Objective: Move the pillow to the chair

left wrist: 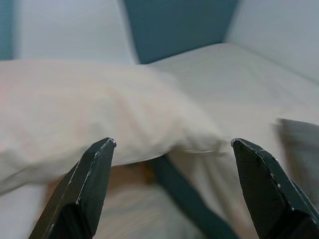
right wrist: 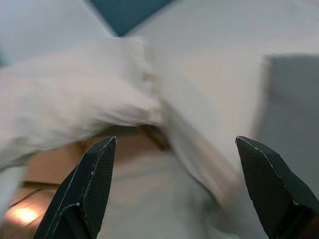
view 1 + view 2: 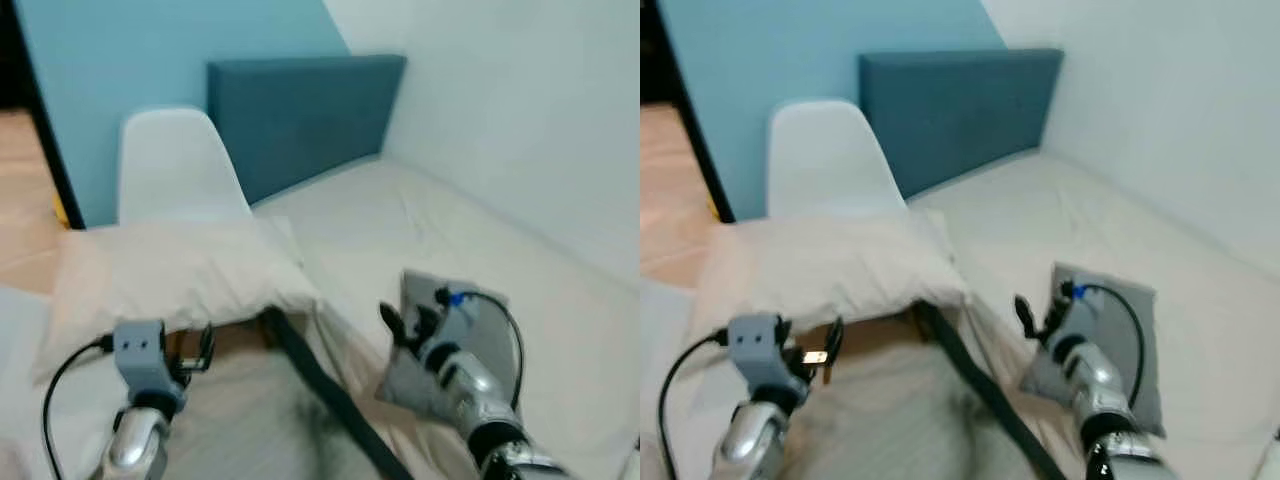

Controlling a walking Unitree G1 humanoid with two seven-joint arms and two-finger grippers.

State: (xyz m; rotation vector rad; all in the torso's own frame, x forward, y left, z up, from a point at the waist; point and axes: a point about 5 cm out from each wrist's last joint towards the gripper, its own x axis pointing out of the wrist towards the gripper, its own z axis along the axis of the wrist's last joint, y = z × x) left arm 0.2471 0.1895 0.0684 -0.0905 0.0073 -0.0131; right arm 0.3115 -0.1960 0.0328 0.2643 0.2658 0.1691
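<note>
A: so is it done? Near to far pls.

B: Closest, left gripper (image 1: pixel 172 144) and right gripper (image 2: pixel 174 142), both w/ fingers spread wide, holding nothing, arms raised fwd. Just past them the pillow (image 3: pixel 175 270) lies on the chair (image 3: pixel 170 165) seat (edge drooping toward the bed (image 3: pixel 440 230)). Looks basically done imo; only backing off left.

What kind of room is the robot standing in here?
Most likely a bedroom: a bed with a teal headboard stands against the wall, and a cream pillow lies on a white chair.
</note>
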